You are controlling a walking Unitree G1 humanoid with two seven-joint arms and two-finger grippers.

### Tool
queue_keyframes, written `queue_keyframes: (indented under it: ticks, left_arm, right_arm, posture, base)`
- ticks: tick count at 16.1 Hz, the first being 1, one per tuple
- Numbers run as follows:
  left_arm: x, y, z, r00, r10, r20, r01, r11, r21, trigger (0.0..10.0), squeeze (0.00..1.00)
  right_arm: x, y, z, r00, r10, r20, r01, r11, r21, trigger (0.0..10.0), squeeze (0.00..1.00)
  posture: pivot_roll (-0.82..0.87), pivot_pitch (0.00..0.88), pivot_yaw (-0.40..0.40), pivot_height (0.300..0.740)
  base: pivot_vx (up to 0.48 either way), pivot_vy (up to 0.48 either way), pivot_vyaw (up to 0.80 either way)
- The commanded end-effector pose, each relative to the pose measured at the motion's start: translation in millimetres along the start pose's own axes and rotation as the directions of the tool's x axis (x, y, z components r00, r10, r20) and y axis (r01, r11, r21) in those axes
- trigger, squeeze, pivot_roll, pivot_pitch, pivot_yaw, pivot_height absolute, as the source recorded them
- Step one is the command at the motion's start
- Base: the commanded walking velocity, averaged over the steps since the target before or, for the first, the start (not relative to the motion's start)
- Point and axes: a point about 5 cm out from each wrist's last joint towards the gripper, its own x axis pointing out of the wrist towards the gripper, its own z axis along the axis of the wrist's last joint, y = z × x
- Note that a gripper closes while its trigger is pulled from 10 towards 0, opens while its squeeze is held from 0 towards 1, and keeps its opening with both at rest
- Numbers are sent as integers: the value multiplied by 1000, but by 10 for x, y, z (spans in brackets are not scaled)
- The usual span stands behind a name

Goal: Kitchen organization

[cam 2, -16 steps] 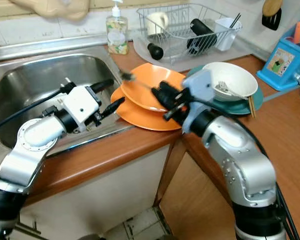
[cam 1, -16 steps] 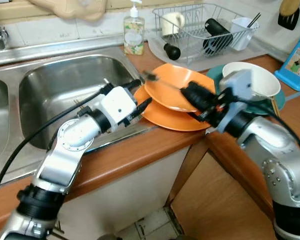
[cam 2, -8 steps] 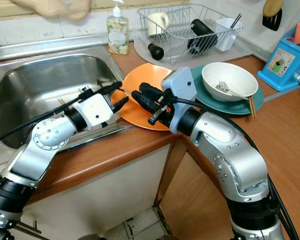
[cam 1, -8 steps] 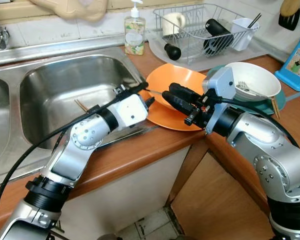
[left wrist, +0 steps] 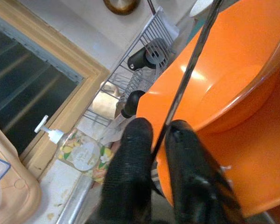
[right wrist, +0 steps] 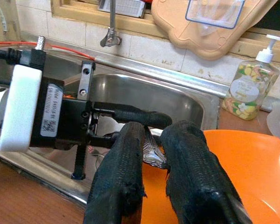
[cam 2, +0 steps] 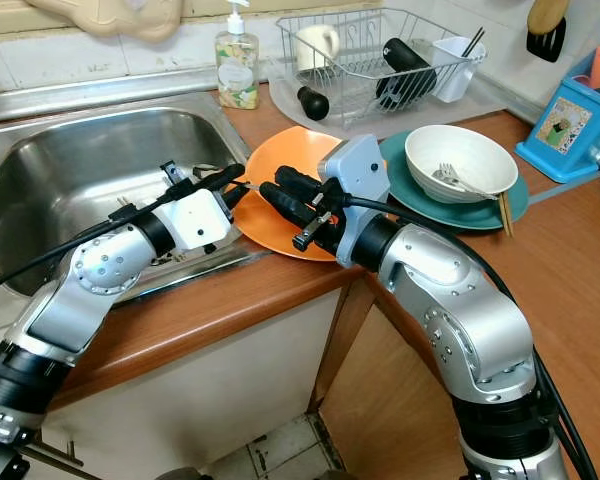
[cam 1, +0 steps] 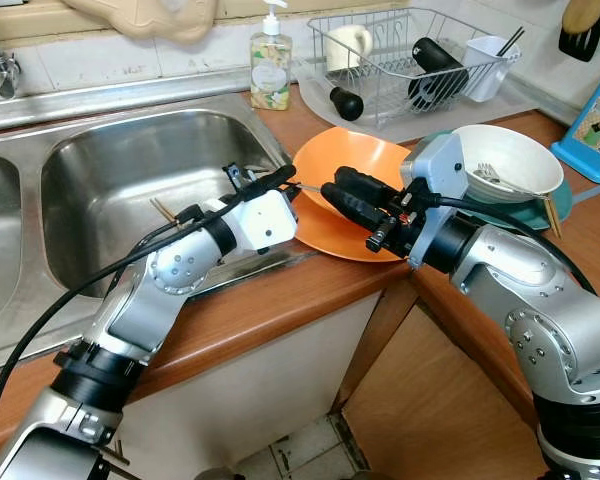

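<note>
Over the round orange plastic plates [cam 1: 352, 200] beside the steel sink [cam 1: 120, 180], both grippers pinch one thin metal utensil [left wrist: 186, 74]. Its long axis runs between them, left gripper [cam 1: 285, 182] at one end, right gripper [cam 1: 332, 192] at the other.

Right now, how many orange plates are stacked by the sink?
2. The upper orange plate sits tilted on the lower orange plate, on the counter right of the sink, with both grippers meeting over their near edge. The arms could hide another.

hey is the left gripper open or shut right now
Shut on a thin metal utensil. In the left wrist view, the two black fingers pinch its handle, just over the orange plates.
</note>
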Motion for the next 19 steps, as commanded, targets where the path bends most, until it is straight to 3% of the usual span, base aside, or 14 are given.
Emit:
queue_keyframes:
  ticks: [1, 4, 5, 6, 7, 9, 10, 12, 16, 18, 19]
  left_arm:
    - [30, 12, 19, 1000, -4, 9, 4, 1000, 30, 824, 0]
    - [36, 32, 12, 1000, 7, 7, -8, 998, 57, 0, 0]
    - [28, 59, -5, 1000, 17, 3, -17, 996, 92, 0, 0]
    - [21, 73, -3, 1000, 23, 6, -23, 994, 104, 0, 0]
    - [12, 102, 1, 999, 34, 9, -35, 992, 119, 0, 0]
    - [8, 136, -17, 998, 58, 2, -57, 990, 128, 0, 0]
    - [0, 169, -52, 997, 75, -18, -72, 988, 138, 0, 0]
    - [-25, 234, -140, 993, 102, -64, -91, 983, 159, 0, 0]
    - [-186, 381, -652, 935, 105, -338, -47, 983, 177, 0, 0]
    - [-270, 393, -919, 874, 72, -481, 2, 988, 152, 1059, 0]
    - [-304, 395, -1019, 843, 60, -534, 25, 988, 150, 2471, 0]
  right_arm:
    - [11, 28, 51, 1000, 22, 5, -22, 1000, -13, 0, 0]
    - [13, 28, 53, 1000, 20, 5, -20, 1000, -15, 0, 0]
    - [17, 22, 61, 1000, 11, 6, -11, 1000, -23, 10000, 0]
    - [20, 21, 66, 1000, 9, 11, -9, 1000, -23, 10000, 0]
    - [30, 23, 77, 1000, 10, 23, -9, 1000, -13, 10000, 1000]
    - [35, 23, 88, 1000, 6, 30, -5, 1000, -24, 10000, 1000]
    - [37, 14, 97, 999, -10, 37, 11, 999, -37, 10000, 27]
    - [36, -2, 104, 999, -31, 45, 34, 998, -54, 10000, 0]
    - [9, 53, -109, 998, -15, -63, 8, 995, -102, 10000, 0]
    - [13, 127, -179, 995, 28, -96, -38, 995, -96, 10000, 0]
    - [12, 155, -199, 993, 43, -108, -54, 994, -99, 10000, 0]
  posture:
    - [-142, 0, -23, 740]
    - [-142, 0, -23, 740]
    - [-142, 0, -25, 740]
    - [-142, 0, -25, 740]
    - [-142, 0, -25, 740]
    - [-141, 0, -25, 740]
    - [-141, 0, -25, 740]
    - [-143, 0, -23, 740]
    - [-144, 0, -21, 740]
    - [-145, 0, -17, 740]
    - [-145, 0, -17, 740]
  base:
    - [0, 0, 0]
    - [0, 0, 0]
    - [0, 0, 0]
    - [0, 0, 0]
    - [0, 0, 0]
    - [0, 0, 0]
    - [0, 0, 0]
    - [0, 0, 0]
    - [0, 0, 0]
    - [0, 0, 0]
    - [0, 0, 0]
